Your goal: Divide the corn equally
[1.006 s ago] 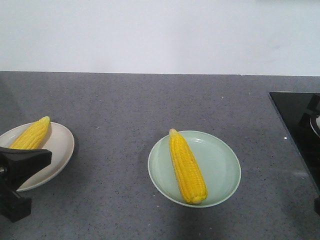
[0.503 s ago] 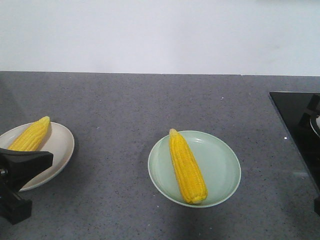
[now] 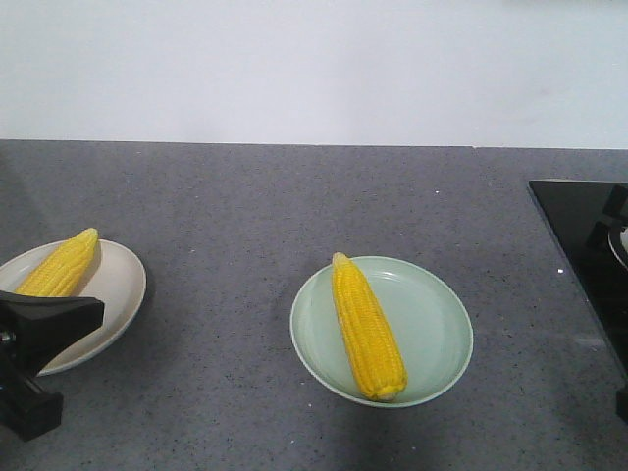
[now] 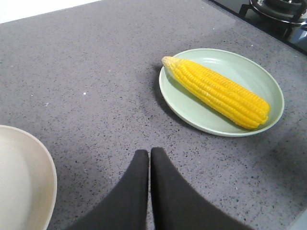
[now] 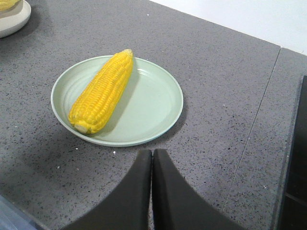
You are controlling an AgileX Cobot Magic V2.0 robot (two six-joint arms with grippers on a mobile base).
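One corn cob (image 3: 367, 327) lies lengthwise on the pale green plate (image 3: 437, 334) at the middle of the counter; the same corn cob (image 4: 217, 92) (image 5: 102, 90) shows in both wrist views. Another corn cob (image 3: 61, 265) rests on the cream plate (image 3: 116, 285) at the left. My left gripper (image 3: 96, 309) (image 4: 149, 152) is shut and empty, hovering over bare counter between the two plates, by the cream plate's near edge. My right gripper (image 5: 152, 152) is shut and empty, well to the right of the green plate, near the cooktop.
A black glass cooktop (image 3: 587, 245) with a burner grate (image 4: 278, 9) occupies the counter's right side. A white wall runs behind the grey speckled counter (image 3: 255, 206). The cream plate's rim (image 4: 48, 167) (image 5: 14, 19) shows in both wrist views.
Between the earliest frame and half a second ago my left gripper shifted very slightly. Since then nothing has moved; cobs and plates lie as before.
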